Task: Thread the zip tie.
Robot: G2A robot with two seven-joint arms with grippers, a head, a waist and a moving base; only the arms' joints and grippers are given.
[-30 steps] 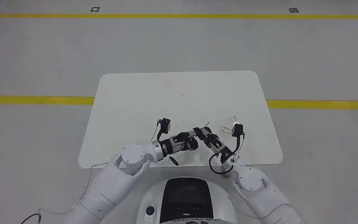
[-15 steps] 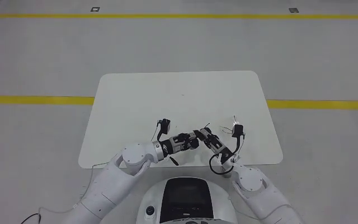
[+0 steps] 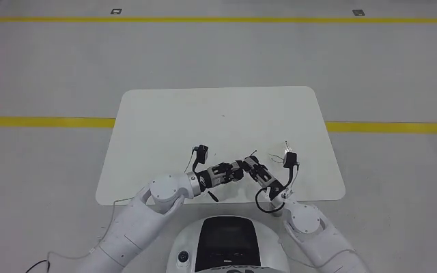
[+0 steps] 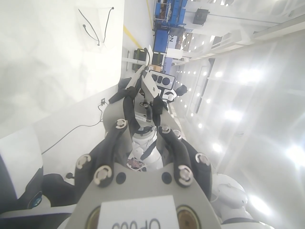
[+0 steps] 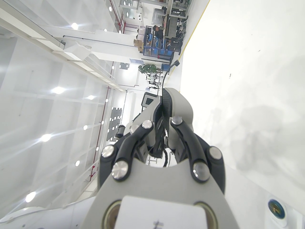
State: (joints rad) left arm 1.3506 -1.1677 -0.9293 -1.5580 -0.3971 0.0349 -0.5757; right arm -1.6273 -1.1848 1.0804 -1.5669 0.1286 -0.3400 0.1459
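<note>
The right gripper (image 5: 165, 96) is pressed shut on a black zip tie (image 5: 175, 63), its ribbed pads clamped on the strap. The free length rises out of the fingertips in a thin curve and ends in a small dark head.

In the top view, the left gripper (image 3: 232, 172) sits at roughly 8 o'clock from the right one, the two nearly tip to tip. Seen from the left wrist, the right gripper's pale fingertips (image 4: 149, 85) converge to a narrow point. A fine black strand, apparently the same zip tie, curls away from that point, while the left gripper is still partly open.

Both arms meet low over the white table (image 3: 205, 116), near the 6 o'clock edge with 12 o'clock taken as the side farthest from the robot.

A clear plastic bag (image 4: 95, 17) lies flat on the table at about 4 o'clock from the table's centre, apart from both grippers. Inside it are a few spare zip ties (image 4: 84, 26), thin, black and loosely bent, each tipped with a small head.

Beyond the table, a yellow floor line (image 3: 54, 122) runs from 9 o'clock to 3 o'clock across the pale floor.
</note>
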